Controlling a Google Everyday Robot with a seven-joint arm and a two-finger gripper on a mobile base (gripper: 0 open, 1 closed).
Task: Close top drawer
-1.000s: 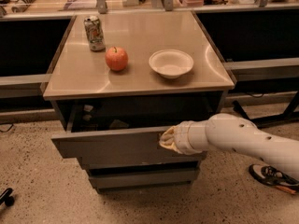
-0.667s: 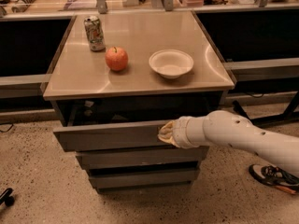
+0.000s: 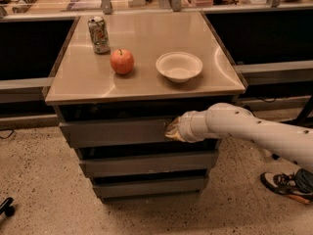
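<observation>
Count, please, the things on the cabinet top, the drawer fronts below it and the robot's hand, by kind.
Printed metal drink can: 1
Round red apple: 1
Shallow white bowl: 1
Flat grey metal drawer front: 3, the top drawer uppermost
Robot hand: 1, at the top drawer's front, right of centre
Total: 7

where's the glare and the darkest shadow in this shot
Camera view: soft glare on the tabletop right of the bowl; deepest shadow in the gap above the top drawer; the gripper, at that drawer's front right of centre, is partly in shadow.
</observation>
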